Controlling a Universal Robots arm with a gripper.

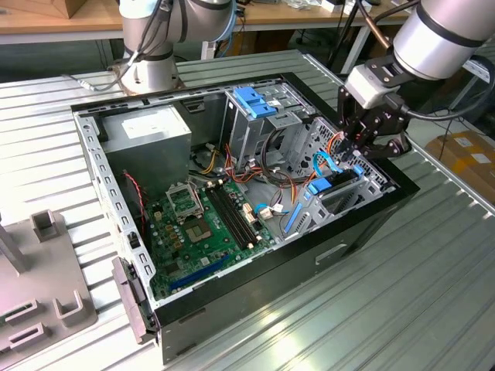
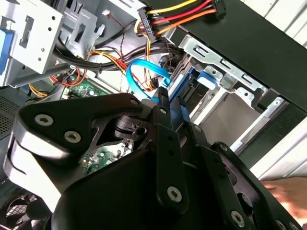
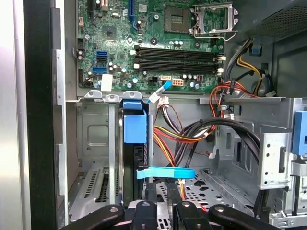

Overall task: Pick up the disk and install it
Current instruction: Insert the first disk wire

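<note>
While the black gripper (image 1: 362,148) hangs inside the open black computer case (image 1: 363,224) on the ribbed metal surface (image 1: 402,309), its jaws stand close together, not gripping the disk (image 3: 134,143), a flat grey-metal drive framed by a bright blue plastic bracket. Directly ahead of the jaws, the disk stands on edge in a grey metal bay (image 3: 93,139). A light blue flat data cable (image 3: 165,172) crosses just in front of the jaws. Beyond the bay lies the green motherboard (image 3: 144,38).
</note>
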